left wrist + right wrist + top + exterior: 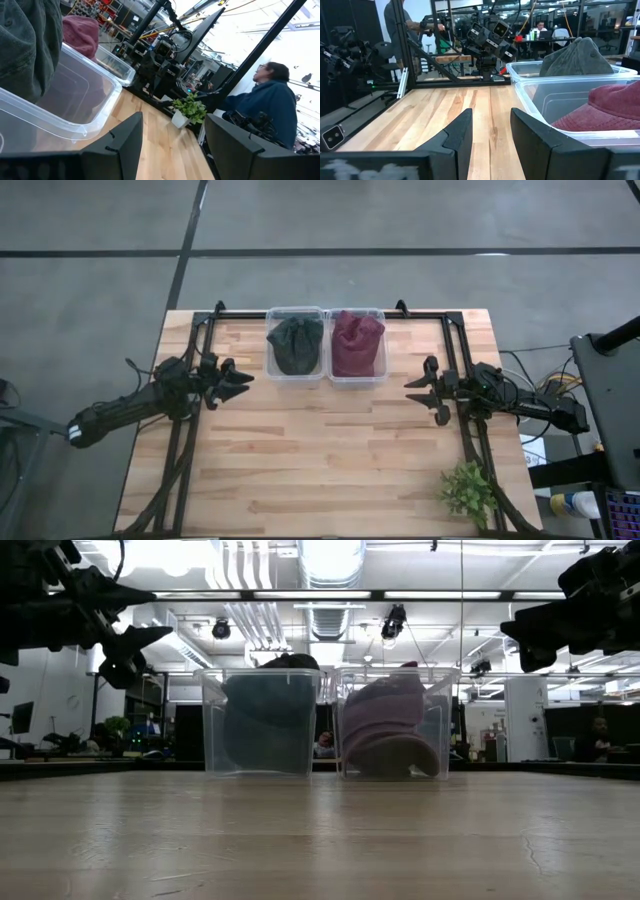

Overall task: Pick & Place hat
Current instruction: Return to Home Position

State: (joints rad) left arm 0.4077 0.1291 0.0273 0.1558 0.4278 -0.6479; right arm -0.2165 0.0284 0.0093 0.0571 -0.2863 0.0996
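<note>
You've got the right tool (491,125) w/ fingers (457,137) apart, above the wood surface (435,107). Near bin (555,102) holds a maroon cap (607,107); far bin (527,65), touching it, holds the gray cap (575,55). Left arm (490,37) sits at the surface's far side, w/ a person (400,22) beyond.

Left claw (240,383) sits at left-centre of the high view, fingers parted, pointing inward. The right claw (424,393) mirrors it at right-centre, also parted.
</note>
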